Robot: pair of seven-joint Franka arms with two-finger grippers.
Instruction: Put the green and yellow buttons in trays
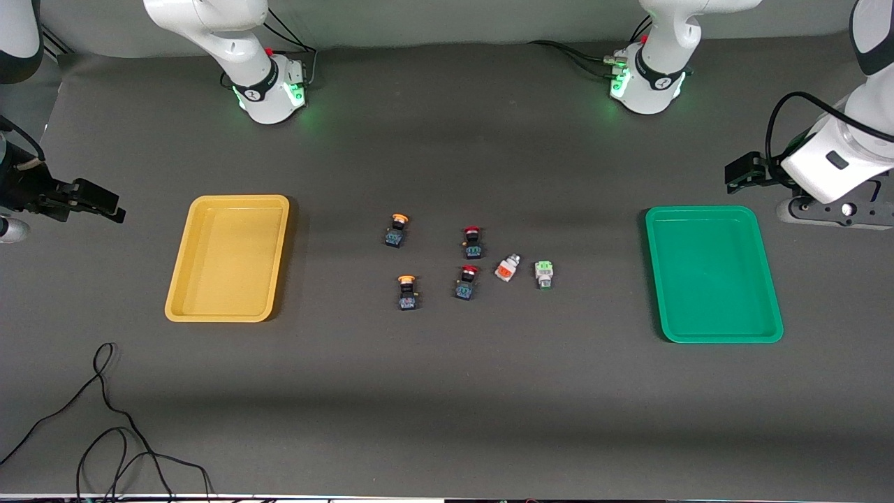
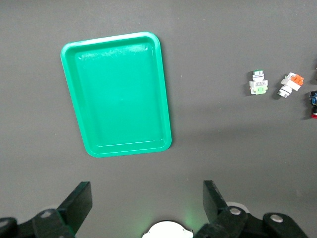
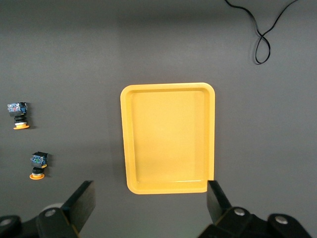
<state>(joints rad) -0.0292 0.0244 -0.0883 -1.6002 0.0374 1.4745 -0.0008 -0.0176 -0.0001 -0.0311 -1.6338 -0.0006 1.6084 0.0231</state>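
Observation:
Near the right arm's end of the table lies an empty yellow tray [image 1: 227, 258], and an empty green tray [image 1: 712, 272] lies near the left arm's end. Between them stand two yellow-capped buttons [image 1: 398, 230] [image 1: 408, 292]. A white button with a green face [image 1: 543, 273] and a white one with an orange-red face [image 1: 507, 268] lie closer to the green tray. My left gripper [image 2: 147, 191] hangs open over bare mat beside the green tray [image 2: 116, 94]. My right gripper [image 3: 151, 191] hangs open over bare mat beside the yellow tray [image 3: 168, 139]. Neither holds anything.
Two red-capped black-blue switches [image 1: 473, 242] [image 1: 466, 282] stand between the yellow-capped and white buttons. A loose black cable [image 1: 105, 419] curls on the mat nearer to the front camera than the yellow tray. Both arm bases [image 1: 269, 91] [image 1: 646, 87] stand at the table's robot edge.

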